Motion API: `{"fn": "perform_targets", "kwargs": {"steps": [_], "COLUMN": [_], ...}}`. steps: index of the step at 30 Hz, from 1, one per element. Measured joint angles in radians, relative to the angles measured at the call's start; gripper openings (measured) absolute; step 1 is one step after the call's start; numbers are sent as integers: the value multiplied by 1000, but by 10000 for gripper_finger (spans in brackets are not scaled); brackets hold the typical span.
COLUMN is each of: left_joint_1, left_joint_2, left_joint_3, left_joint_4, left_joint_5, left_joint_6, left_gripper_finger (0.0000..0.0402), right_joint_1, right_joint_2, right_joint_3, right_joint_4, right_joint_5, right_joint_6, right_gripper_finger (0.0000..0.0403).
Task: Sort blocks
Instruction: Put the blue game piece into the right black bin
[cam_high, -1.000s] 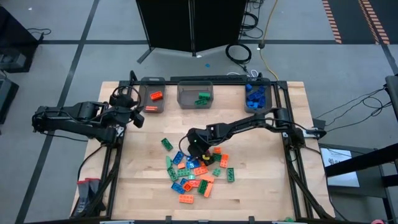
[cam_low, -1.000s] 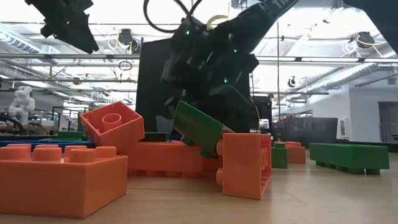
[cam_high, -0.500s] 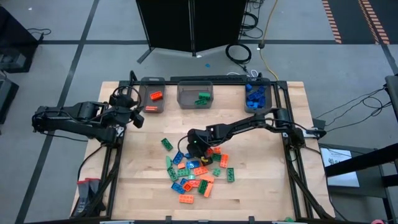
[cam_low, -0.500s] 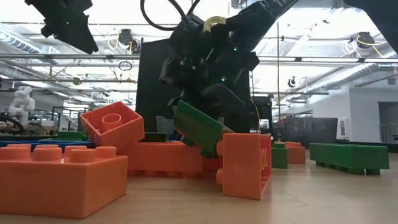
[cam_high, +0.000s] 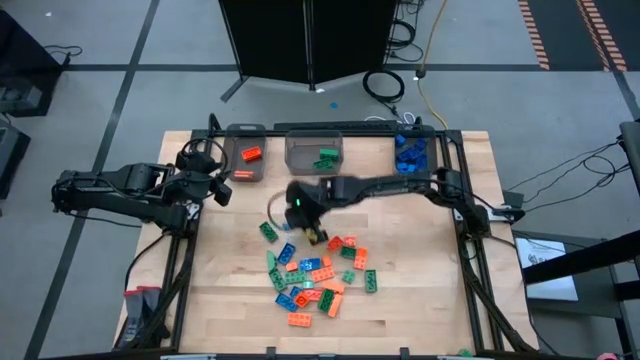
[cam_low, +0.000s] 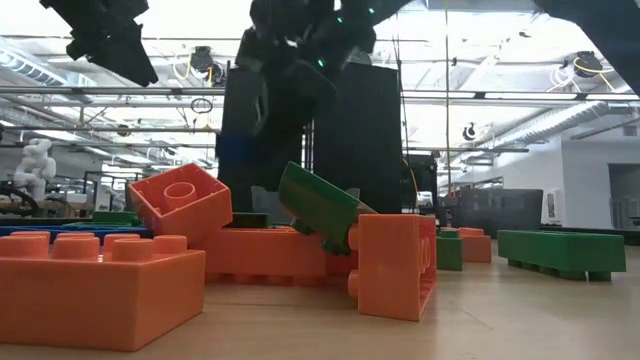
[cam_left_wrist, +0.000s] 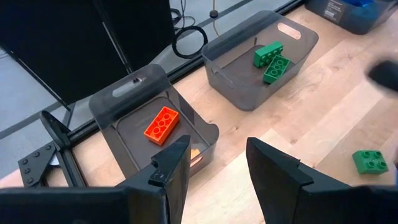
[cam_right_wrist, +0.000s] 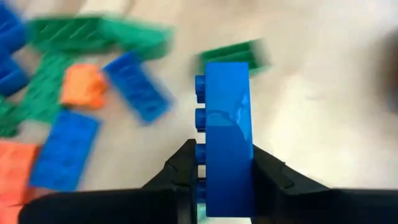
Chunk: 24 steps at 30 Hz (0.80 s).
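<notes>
A wooden counter (cam_high: 420, 290) is seen from above, with two dark robot arms reaching over it. The right gripper (cam_right_wrist: 214, 177) has its jaws clenched on a blue brick (cam_right_wrist: 227, 134), which stands on edge between the two fingers with its studs facing sideways. In the high view this gripper (cam_high: 305, 215) hangs above the counter just behind the loose pile, near the counter's middle, with the arm stretching back toward the right edge.

The left gripper (cam_left_wrist: 214, 177) hovers near the counter's left side, close to the bins. Its jaws are parted with nothing between them and touch nothing.

The blocks (cam_high: 315, 270) lie mostly in a scattered heap of orange, green and blue on the front half of the counter, some overlapping. In the low view a green brick (cam_low: 320, 205) leans tilted against an orange brick (cam_low: 395, 265) standing on its side.

Three grey bins sit in a row along the back edge. The left bin (cam_high: 245, 160) holds orange bricks, one of them clearly seen from the left wrist (cam_left_wrist: 163, 124). The middle bin (cam_high: 314, 153) holds green bricks (cam_left_wrist: 270, 59). The right bin (cam_high: 412, 155) holds blue bricks.
</notes>
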Motion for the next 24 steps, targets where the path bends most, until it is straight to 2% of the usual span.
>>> {"fn": "perform_targets", "kwargs": {"steps": [4, 8, 13, 19, 24], "left_joint_1": [0, 0, 0, 0, 0], "left_joint_2": [0, 0, 0, 0, 0], "left_joint_3": [0, 0, 0, 0, 0], "left_joint_4": [0, 0, 0, 0, 0], "left_joint_5": [0, 0, 0, 0, 0], "left_joint_6": [0, 0, -1, -1, -7], "left_gripper_finger": [160, 160, 160, 160, 160], "right_joint_1": [-66, -151, -265, -410, -531], "right_joint_2": [-2, -13, -62, -125, -234], "right_joint_3": [111, 155, 157, 156, 44], "right_joint_4": [-100, -205, -344, -482, -483], "right_joint_5": [70, 85, 135, 142, 199], "right_joint_6": [-19, -27, -29, -20, 3], "right_gripper_finger": [71, 71, 71, 71, 71]}}
